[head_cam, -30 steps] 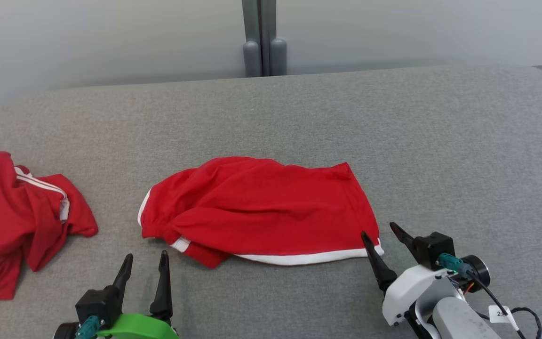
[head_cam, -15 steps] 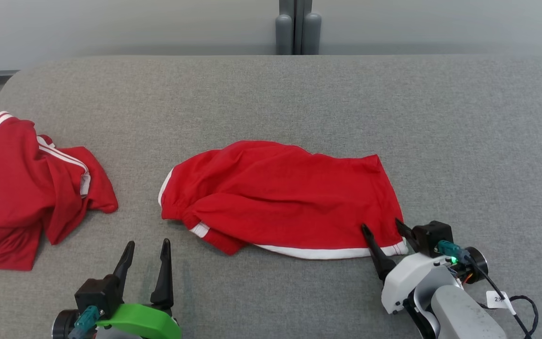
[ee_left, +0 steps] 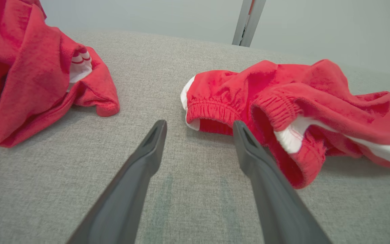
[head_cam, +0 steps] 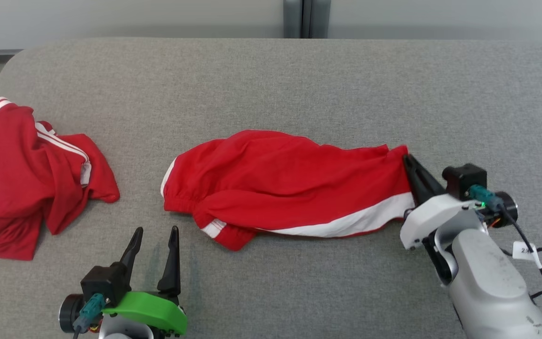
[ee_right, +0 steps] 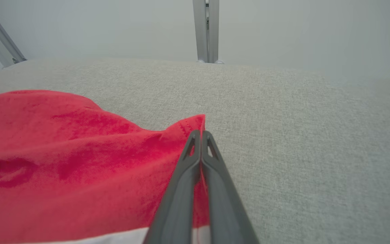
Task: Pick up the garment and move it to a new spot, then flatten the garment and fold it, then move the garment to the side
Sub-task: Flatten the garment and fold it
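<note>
Our right gripper [head_cam: 407, 159] pinched shut on a corner of the garment [head_cam: 280, 183], right of the red pile [head_cam: 26, 188]; left gripper [head_cam: 156, 230] gaped empty. We judged flattening, folding, moving aside undone.

Left gripper [head_cam: 155, 230] spread wide (low), right gripper [head_cam: 407, 160] — forearm outstretched — pinching garment [head_cam: 290, 188] corner

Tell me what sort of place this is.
Probably a lab or test room rather than a home: a broad grey fabric-covered table set before a bare pale wall with a metal post.
</note>
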Tool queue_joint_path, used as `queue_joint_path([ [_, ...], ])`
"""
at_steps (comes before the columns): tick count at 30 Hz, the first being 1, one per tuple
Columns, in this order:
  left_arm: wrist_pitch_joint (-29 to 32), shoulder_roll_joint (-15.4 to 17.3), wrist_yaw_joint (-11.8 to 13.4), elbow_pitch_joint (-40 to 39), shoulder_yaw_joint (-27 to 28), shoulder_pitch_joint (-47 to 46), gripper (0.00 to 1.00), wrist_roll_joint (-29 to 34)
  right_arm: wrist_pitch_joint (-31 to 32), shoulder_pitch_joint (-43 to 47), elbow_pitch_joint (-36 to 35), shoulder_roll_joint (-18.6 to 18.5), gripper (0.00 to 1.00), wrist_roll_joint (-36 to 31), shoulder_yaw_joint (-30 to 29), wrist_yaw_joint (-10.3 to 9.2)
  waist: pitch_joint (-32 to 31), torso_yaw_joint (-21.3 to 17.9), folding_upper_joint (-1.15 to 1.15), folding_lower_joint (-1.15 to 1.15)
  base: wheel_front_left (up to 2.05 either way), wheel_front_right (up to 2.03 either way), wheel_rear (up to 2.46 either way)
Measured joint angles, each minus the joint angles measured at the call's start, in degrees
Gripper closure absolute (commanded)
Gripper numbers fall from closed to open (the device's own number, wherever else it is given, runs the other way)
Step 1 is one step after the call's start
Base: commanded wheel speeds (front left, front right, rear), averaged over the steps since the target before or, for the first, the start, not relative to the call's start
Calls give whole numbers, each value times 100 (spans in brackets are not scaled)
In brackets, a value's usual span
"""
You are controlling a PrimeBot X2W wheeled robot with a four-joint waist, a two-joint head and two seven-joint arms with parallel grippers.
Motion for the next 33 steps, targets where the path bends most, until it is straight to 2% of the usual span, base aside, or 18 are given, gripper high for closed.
queue_joint_path([
  [6,0,66,0,-44,-201,-179,0,-97,0,-714,250,9,100,-721,-973,0,262,156,0,0,0,0,0],
  [12,0,114,0,-81,-423,-424,0,-213,1,-1165,698,8,100,-1724,-1915,0,554,348,0,0,0,0,0],
  [13,0,114,0,-81,-441,-457,0,-230,0,-1194,715,11,24,-1871,-2064,0,595,386,0,0,0,0,0],
  [14,0,115,0,-79,-457,-482,0,-248,0,-1222,712,9,0,-1979,-2169,0,630,425,0,0,0,0,0],
  [17,0,112,0,-76,-458,-500,0,-248,1,-1221,481,7,0,-2039,-2208,0,665,503,0,0,0,0,0],
  [23,0,98,0,-79,-233,-403,0,-114,0,-578,-455,5,0,-1666,-1712,0,489,476,0,0,0,0,0],
  [28,0,34,0,-46,40,-116,0,119,0,330,-1133,9,0,-1248,-1338,0,202,306,0,0,0,0,0],
  [33,0,-42,0,-12,248,152,0,433,0,1037,-1240,-8,0,-915,-1404,0,-181,21,0,0,0,0,0],
])
